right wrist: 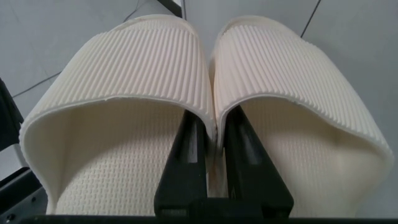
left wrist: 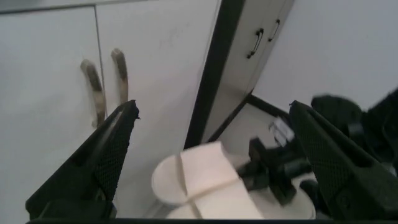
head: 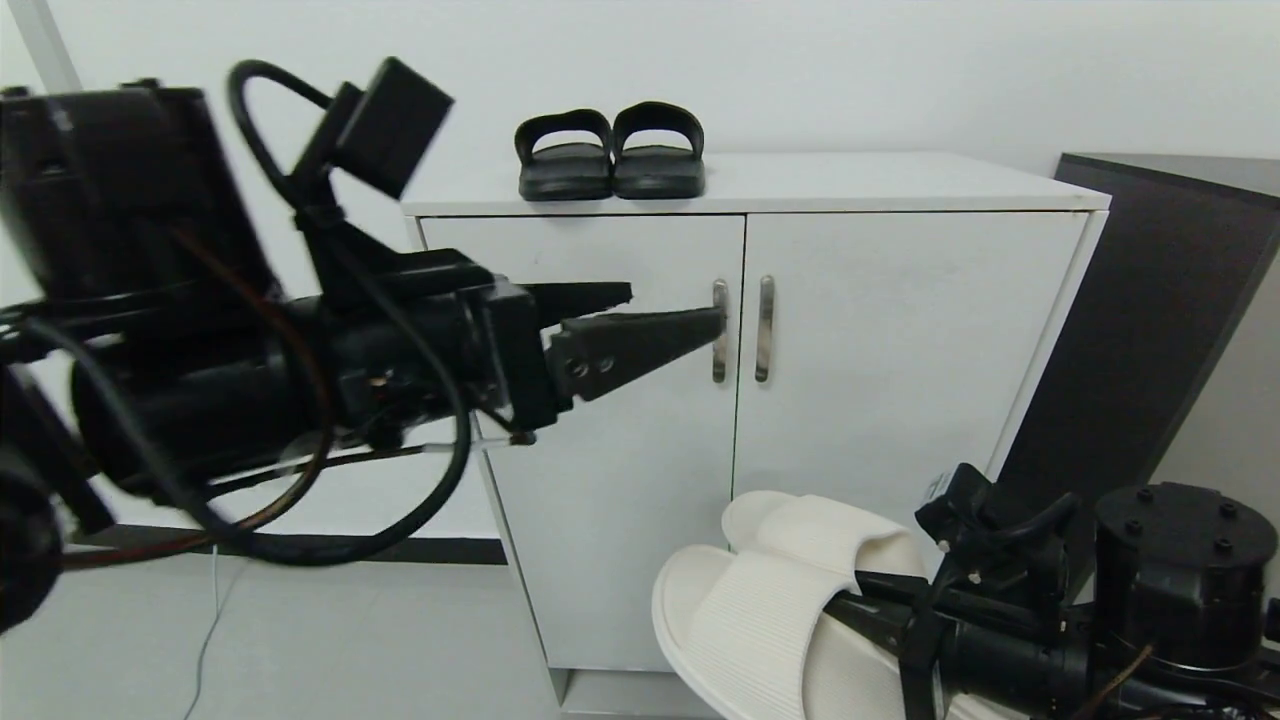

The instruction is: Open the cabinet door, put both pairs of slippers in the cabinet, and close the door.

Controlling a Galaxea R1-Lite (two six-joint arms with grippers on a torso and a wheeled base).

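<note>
The white slippers (head: 790, 590) are hanging low in front of the closed cabinet (head: 900, 330), side by side. Their long axis is running straight out from the right tool (right wrist: 213, 134), far ends aiming at the cabinet's foot. That tool's fingers are sitting inside the straps, clamping the two inner strap walls together. The black slippers (head: 610, 155) are lying on the cabinet top near its left end, paired, long axis pointing at the wall. The left tool (head: 675, 303) is hovering level, fingers apart, one fingertip just beside the left door handle (head: 719, 330); contact is unclear.
</note>
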